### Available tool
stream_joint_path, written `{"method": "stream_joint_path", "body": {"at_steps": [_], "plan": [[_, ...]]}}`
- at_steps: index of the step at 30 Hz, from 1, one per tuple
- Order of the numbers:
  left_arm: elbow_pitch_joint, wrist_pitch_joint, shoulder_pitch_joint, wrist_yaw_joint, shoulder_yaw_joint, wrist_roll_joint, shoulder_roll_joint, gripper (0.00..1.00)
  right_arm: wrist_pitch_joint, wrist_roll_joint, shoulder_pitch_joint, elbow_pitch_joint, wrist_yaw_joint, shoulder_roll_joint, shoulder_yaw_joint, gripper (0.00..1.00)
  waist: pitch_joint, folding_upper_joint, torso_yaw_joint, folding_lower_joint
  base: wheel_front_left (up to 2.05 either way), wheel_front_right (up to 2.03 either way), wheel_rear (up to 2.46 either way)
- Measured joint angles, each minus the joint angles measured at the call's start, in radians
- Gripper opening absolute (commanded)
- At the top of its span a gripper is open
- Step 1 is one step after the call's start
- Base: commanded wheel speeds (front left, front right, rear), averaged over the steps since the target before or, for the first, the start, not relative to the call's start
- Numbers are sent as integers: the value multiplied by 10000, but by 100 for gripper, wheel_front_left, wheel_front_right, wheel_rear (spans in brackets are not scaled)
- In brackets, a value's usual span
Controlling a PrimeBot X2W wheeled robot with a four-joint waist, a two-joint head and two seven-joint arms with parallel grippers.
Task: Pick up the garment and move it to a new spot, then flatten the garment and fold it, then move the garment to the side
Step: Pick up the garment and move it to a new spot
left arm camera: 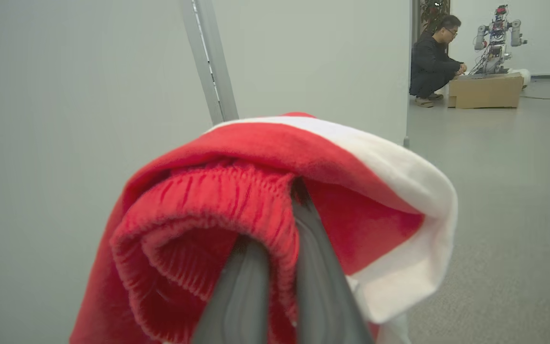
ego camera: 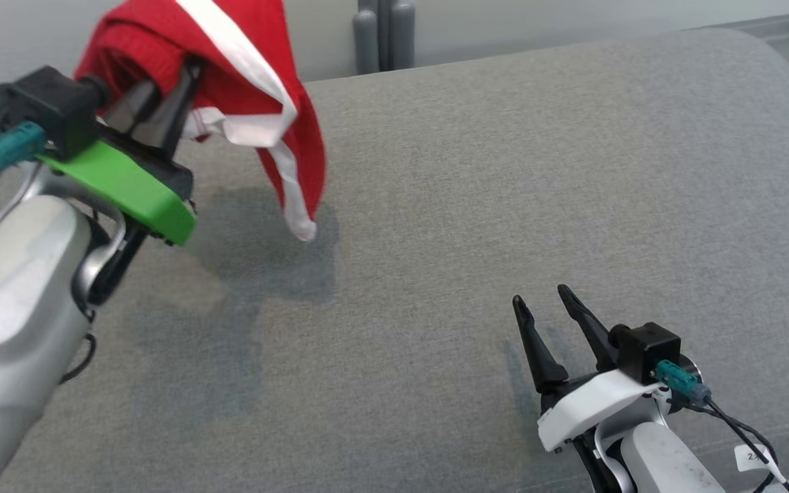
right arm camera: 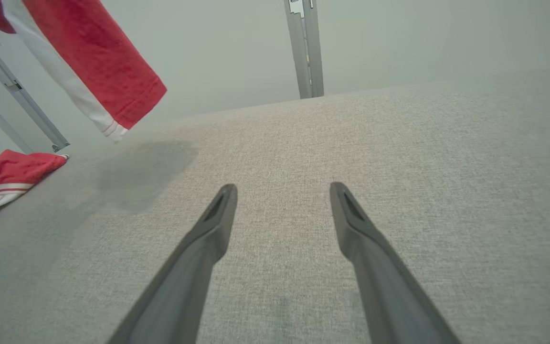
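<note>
The garment (ego camera: 244, 75) is red with a white stripe, and it hangs in the air above the grey cushioned surface (ego camera: 504, 171). My left gripper (ego camera: 165, 103) is shut on it at the upper left. In the left wrist view the fingers (left arm camera: 241, 291) pinch the ribbed red hem of the garment (left arm camera: 237, 200), and their tips are buried in the fabric. My right gripper (ego camera: 540, 296) rests low over the surface at the lower right, open, with nothing between its fingers. The right wrist view shows that gripper (right arm camera: 282, 187) open, with the garment (right arm camera: 103, 71) dangling at the upper left.
A second patch of red and white cloth (right arm camera: 7, 169) lies at the surface's left edge; I cannot tell whether it belongs to the same garment. Grey posts (ego camera: 384, 34) stand behind the surface. Far off, a person (left arm camera: 430, 59) crouches by a cardboard box (left arm camera: 487, 91).
</note>
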Motion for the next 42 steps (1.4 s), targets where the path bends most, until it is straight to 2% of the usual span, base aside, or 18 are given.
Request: {"method": "stream_joint_path", "body": {"at_steps": [9,13,20,22,27,28,29,30,36,42], "plan": [[-449,-15,1377,71,556,533,-2010,0,2,25,-19,-104,0,-2,46,100,47,1,-1565,0,0,0,0],[-107,-29,2081,40,926,759,-2592,0,2,-17,-5,-176,0,-6,-65,100,142,0,-2217,0,0,0,0],[1804,-31,3257,17,1116,913,-2991,0,2,-8,-5,-288,0,-8,-211,100,547,-1,-2868,0,0,0,0],[2499,-29,3546,17,794,1233,-2951,0,2,-17,-11,-318,0,-15,-199,100,681,-1,-2895,0,0,0,0],[3536,-35,4005,13,920,1478,-3118,0,2,-56,-21,-337,0,-4,-201,100,808,-1,-2652,0,0,0,0],[3586,-36,4086,13,974,1584,-3139,20,2,-88,-23,-341,0,-4,-201,100,810,-1,-2571,0,0,0,0],[3605,-38,4160,12,1099,1657,-3179,50,2,-134,-23,-343,0,0,-194,100,802,-1,-2478,0,0,0,0],[3607,-38,4216,0,1216,1708,-3212,100,2,-136,-23,-347,0,2,-198,100,786,-1,-2378,0,0,0,0],[3290,-36,4610,73,1812,2545,-3287,100,2,-192,-14,-359,0,2,-161,100,651,-1,-1795,0,0,0,0],[2282,-36,5594,278,3070,3475,-3620,100,2,-217,4,-282,0,8,-52,100,345,-1,-911,0,0,0,0]]}}
